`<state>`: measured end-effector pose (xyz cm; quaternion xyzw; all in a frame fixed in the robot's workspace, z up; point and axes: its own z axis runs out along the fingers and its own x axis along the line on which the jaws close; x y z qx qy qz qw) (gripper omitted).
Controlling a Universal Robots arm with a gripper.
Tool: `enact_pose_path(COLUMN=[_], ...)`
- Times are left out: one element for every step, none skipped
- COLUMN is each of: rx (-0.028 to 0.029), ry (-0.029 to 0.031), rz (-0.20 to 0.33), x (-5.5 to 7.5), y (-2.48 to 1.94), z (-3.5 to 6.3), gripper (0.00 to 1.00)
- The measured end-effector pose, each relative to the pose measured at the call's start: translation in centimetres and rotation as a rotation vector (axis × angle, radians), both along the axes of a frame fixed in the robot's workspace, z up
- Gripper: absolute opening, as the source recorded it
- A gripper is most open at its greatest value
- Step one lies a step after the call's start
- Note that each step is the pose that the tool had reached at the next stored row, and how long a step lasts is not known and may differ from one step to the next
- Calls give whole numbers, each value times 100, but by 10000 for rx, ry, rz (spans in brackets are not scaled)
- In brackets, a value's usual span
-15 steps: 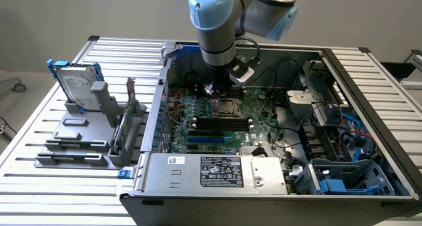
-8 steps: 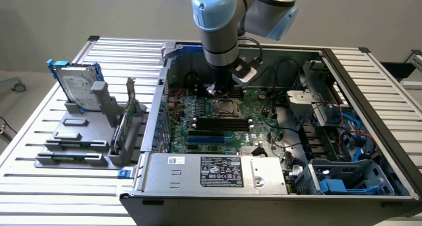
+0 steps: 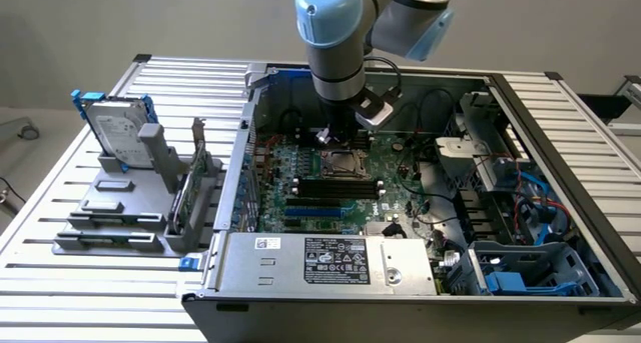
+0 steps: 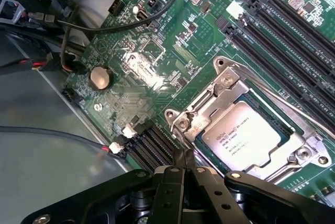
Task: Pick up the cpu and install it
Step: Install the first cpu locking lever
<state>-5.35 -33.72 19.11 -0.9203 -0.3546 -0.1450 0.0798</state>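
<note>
The tool [image 4: 183,162] is closed, its two black fingers pressed together to a narrow tip, and it holds nothing. It hangs low over the green motherboard [image 4: 157,67] inside the open computer case [image 3: 501,84], with its tip just beside one corner of the silver metal socket frame [image 4: 230,85].

The cpu [image 4: 245,139], a small flat square chip with a silver-grey metal top plate and printed text, lies flat inside this frame, very near the tip and slightly beyond it. In the exterior view the socket [image 3: 344,163] is directly under the arm.

I judge that the picking and placing are done, since the chip already sits in its seat and the tool is empty. The step in hand seems to be the securing of the chip; this calls for a careful push on the frame or its lever, not on the chip.
</note>
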Motion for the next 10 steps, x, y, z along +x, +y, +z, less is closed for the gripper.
enact_pose_path(rx=[-1, -1, 0, 1, 2, 2, 1, -1, 0, -1], ry=[4, 8, 11, 16, 22, 30, 39, 48, 55, 63], rz=[0, -1, -1, -3, -5, -10, -18, -29, -39, -46], x=[4, 7, 10, 13, 14, 14, 14, 14, 15, 16], y=[-1, -2, -3, -4, -6, -8, -10, -12, -13, -15], z=[0, 0, 0, -1, -1, -1, -1, 0, -1, 0], gripper=[11, 11, 11, 11, 11, 11, 11, 11, 11, 11])
